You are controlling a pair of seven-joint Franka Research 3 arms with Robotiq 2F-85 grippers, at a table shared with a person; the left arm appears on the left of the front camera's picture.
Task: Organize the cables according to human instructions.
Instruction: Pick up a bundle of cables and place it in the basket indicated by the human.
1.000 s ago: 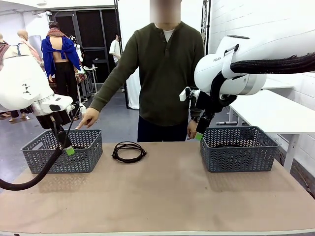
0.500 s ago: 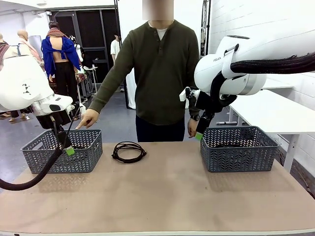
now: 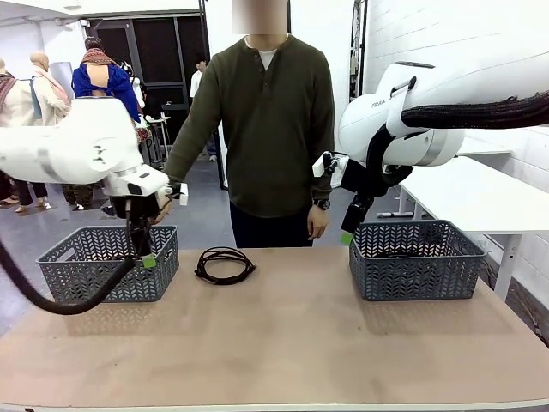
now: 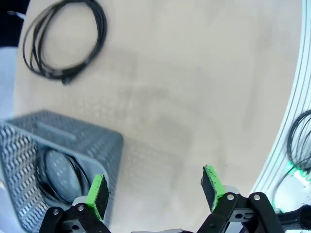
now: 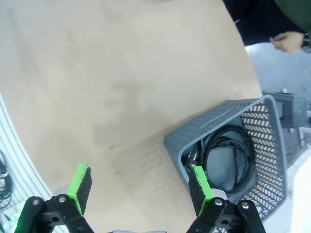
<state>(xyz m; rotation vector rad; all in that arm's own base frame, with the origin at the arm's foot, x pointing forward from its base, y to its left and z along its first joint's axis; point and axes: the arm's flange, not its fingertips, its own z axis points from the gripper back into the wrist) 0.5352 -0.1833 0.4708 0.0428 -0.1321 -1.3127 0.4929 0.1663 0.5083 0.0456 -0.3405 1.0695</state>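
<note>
Lying on the table (image 3: 283, 343) between two grey baskets (image 3: 107, 262), one coiled cable (image 3: 224, 263) sits untouched. Both grippers' fingers (image 4: 98, 191) hang spread and empty, left gripper (image 3: 146, 257) by the left basket, right gripper (image 3: 347, 236) by the other.

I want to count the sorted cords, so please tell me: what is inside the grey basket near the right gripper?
The right basket holds a coiled black cable with a plug near the wall. Whether a second coil lies under it cannot be told; the far corner is covered by the basket wall.
</note>
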